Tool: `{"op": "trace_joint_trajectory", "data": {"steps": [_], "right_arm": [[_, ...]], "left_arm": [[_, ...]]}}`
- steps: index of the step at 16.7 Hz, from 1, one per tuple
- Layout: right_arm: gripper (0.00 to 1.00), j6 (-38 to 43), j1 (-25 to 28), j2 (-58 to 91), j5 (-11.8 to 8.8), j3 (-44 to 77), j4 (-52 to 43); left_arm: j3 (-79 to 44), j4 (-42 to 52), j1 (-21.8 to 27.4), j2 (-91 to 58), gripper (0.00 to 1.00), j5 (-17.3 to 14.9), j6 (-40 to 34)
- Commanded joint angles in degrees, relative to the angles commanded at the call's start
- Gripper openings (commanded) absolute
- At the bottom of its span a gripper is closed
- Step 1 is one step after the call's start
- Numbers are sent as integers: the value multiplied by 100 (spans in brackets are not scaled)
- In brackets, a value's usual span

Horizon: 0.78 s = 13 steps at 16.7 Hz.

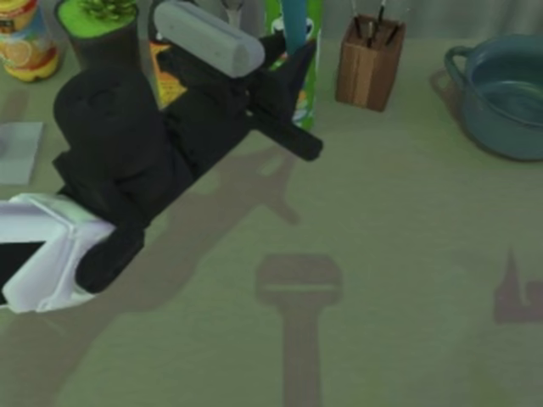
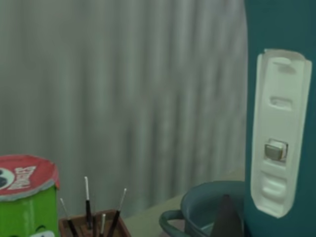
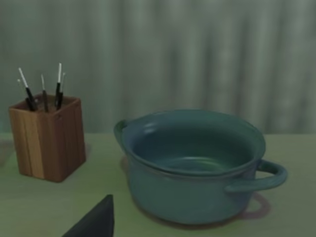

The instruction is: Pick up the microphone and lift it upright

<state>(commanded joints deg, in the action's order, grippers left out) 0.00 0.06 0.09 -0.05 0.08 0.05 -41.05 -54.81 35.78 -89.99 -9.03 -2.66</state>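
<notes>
We have the microphone (image 2: 279, 123) off the desk (image 1: 382, 254) and standing upright: in the left wrist view its teal handle runs vertically right in front of the camera, the white switch panel facing us, and in the top view a slice of that teal handle (image 1: 294, 25) shows just ahead of our left pincer (image 1: 293, 64), in front of the tall green can (image 1: 307, 76). We judge the left pincer to be clamped on the microphone, since the handle sits so close and steady against the wrist camera with only one dark fingertip (image 2: 226, 217) showing beside it. The pick-up and the lift look essentially done; what may be left, as far as we can judge, is only holding it steady. Our right arm is parked out of the top view; its wrist camera looks across the desk at the teal pot (image 3: 195, 165) and the wooden pen holder (image 3: 47, 138), and we cannot tell how its pincer stands.
</notes>
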Motion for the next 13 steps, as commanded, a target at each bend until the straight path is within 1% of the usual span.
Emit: {"op": "trace_joint_trajectory", "data": {"steps": [2, 5, 8, 13], "right_arm": [[100, -9, 122, 189, -97, 156, 95], [100, -48, 493, 932, -380, 676, 406], [100, -113, 977, 2117, -739, 1412, 842], [100, -235, 1880, 4489, -1403, 2812, 1668]], "left_arm": [[0, 0, 0, 0, 0, 0, 0], [0, 0, 0, 0, 0, 0, 0], [0, 0, 0, 0, 0, 0, 0], [0, 0, 0, 0, 0, 0, 0]]}}
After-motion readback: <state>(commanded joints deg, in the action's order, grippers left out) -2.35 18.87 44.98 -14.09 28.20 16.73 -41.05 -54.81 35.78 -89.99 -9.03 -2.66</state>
